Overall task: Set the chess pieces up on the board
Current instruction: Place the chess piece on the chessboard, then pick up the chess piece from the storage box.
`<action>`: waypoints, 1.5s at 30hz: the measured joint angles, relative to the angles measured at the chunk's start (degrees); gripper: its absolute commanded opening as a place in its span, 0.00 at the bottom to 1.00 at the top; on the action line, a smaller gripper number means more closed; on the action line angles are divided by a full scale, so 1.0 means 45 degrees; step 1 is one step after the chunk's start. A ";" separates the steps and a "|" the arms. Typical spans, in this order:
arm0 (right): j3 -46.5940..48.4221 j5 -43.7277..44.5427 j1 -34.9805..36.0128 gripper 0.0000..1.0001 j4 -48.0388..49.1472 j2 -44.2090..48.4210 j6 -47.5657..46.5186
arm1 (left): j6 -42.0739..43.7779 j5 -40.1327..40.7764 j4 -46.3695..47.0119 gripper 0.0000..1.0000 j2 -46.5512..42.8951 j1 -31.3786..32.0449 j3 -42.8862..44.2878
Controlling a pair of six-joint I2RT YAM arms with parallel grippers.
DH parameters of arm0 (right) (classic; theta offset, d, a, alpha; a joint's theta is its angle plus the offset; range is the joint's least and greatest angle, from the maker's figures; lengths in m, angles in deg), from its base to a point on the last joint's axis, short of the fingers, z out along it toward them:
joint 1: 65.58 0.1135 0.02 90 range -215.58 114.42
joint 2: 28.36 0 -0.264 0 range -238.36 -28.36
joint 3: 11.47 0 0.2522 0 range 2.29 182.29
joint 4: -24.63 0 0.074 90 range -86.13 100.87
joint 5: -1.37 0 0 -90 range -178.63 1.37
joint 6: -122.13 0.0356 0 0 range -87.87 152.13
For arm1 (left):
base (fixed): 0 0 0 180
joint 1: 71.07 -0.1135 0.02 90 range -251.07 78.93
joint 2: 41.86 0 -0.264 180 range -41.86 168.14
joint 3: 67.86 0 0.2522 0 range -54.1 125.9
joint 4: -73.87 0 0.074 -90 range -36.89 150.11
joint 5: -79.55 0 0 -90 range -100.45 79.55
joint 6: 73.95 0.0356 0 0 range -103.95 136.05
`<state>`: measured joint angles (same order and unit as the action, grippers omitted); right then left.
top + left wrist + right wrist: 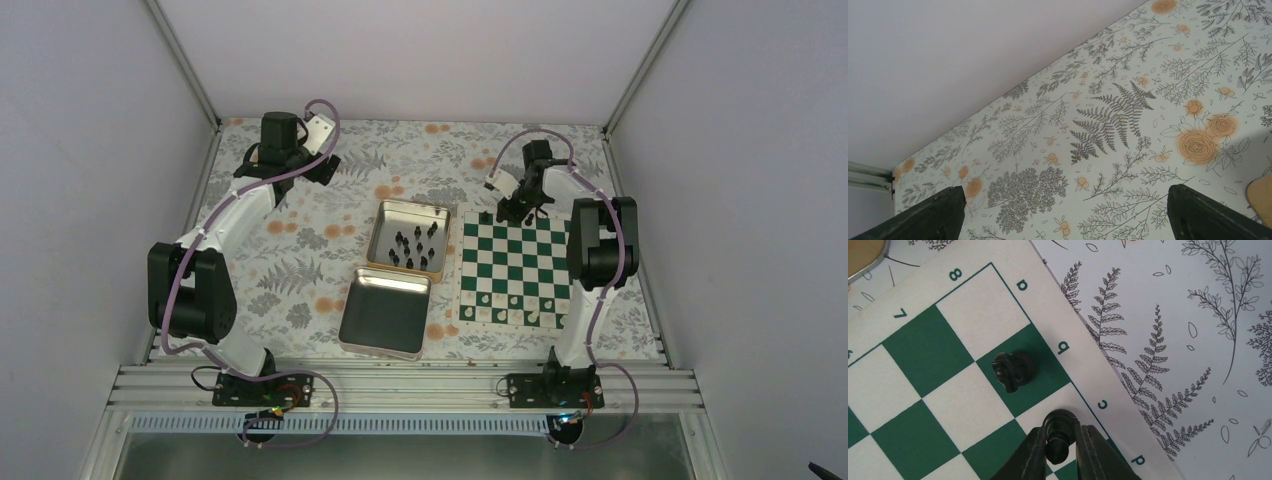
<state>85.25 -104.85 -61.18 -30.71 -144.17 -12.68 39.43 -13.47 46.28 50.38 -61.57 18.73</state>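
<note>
Right gripper [1062,434]: closed on 1 black piece [1060,420] at board [923,350] square c8, beside placed knight [1014,371]. Step: placing. Next: release cleanly, lift straight up.

The desk [300,250] is covered edge to edge by a pale cloth printed with grey ferns, sprigs and orange roses, and is walled on the left, far and right sides. Three flat things are laid directly on it. The board [515,262], green and white with a pale border, is set right of centre. A shiny metal tin [373,240] is placed just beside the board's left edge, toward its far corner. A second tin [385,312] is laid nearer, its far rim touching or overlapping the first; which cannot be told.
</note>
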 measured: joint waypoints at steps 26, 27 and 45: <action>0.2259 0.0131 0.1185 0.30 -0.1273 0.0267 -0.0029 | 0.0019 0.0199 0.0005 1.00 0.0015 0.0000 0.0000; 0.2424 0.0117 0.1481 0.31 -0.1302 0.0306 -0.0024 | 0.0019 0.0199 0.0005 1.00 0.0015 0.0000 0.0000; 0.4857 -0.0670 0.6552 0.32 -0.1608 -0.1928 0.0102 | 0.0034 0.0189 0.0010 1.00 0.0015 0.0000 0.0000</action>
<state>107.11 -107.87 -31.69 -37.94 -152.85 -12.22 39.58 -12.62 46.33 50.45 -61.57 18.73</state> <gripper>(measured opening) 0.318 0.999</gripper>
